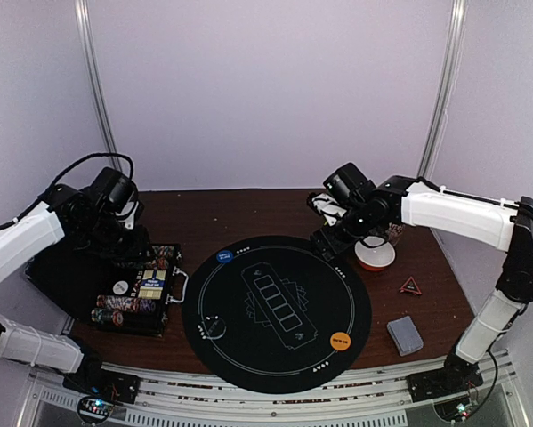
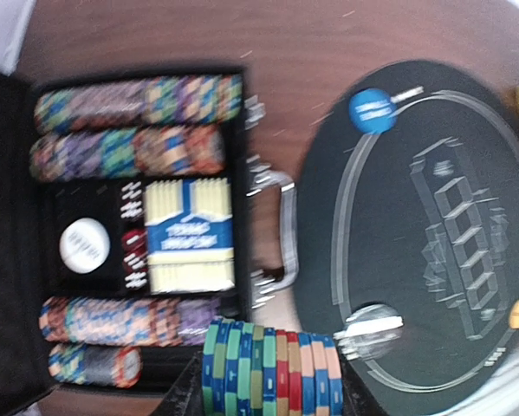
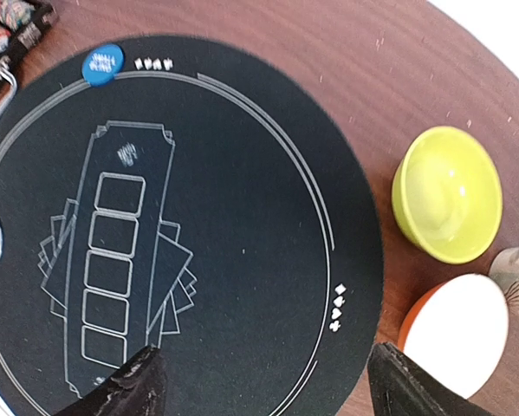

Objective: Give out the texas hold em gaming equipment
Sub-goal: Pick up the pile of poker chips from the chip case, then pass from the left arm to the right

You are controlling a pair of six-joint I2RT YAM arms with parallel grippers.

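chip stack (image 2: 272,364): chips on edge, long axis laid finger to finger
left gripper (image 2: 270,390): part-closed, chip stack clamped between jaws
right gripper (image 3: 268,386): spread wide, nothing gripped

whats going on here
The left end effector grips a row of poker chips above the open chip case. The right end effector hangs open and empty over the round black mat, which carries a blue disc, an orange disc and a clear disc. A grey card deck lies beside it.
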